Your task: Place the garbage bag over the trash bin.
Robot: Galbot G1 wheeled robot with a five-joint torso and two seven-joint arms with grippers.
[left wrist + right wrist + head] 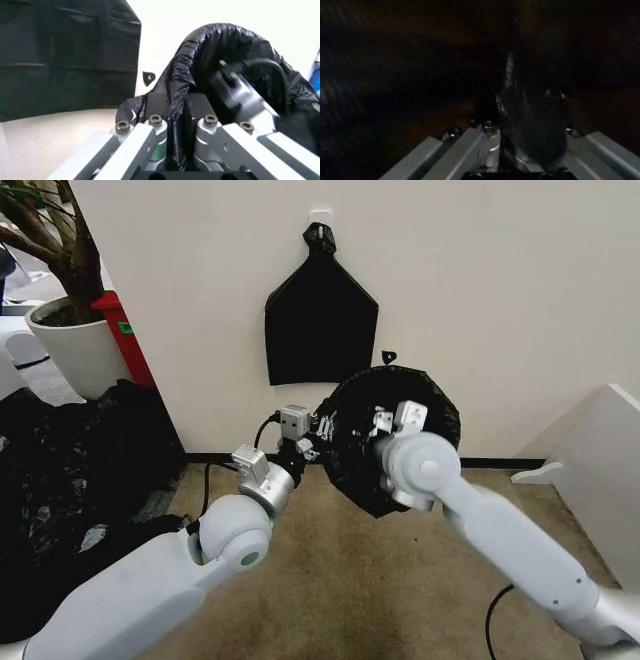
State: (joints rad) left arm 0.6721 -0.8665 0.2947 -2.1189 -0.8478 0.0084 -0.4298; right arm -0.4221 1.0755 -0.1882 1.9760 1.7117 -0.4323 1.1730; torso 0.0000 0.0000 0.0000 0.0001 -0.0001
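The glossy black garbage bag (400, 442) is stretched into a round open mouth low against the wall, and the trash bin is hidden under it. My left gripper (322, 429) is at the bag's left rim, shut on a fold of the plastic (176, 93). Reaching into the mouth from the front, my right gripper (381, 422) is shut on a dark fold of the bag (532, 123) inside. The left wrist view also shows the right arm's wrist (240, 93) inside the bag.
A flat black bundle (320, 320) hangs on the wall just above. A large heap of black plastic (70, 470) lies at the left, with a white plant pot (75, 345) and a red box (125, 330) behind it. A white panel (600, 470) stands at the right. A black cable (495, 610) trails on the carpet.
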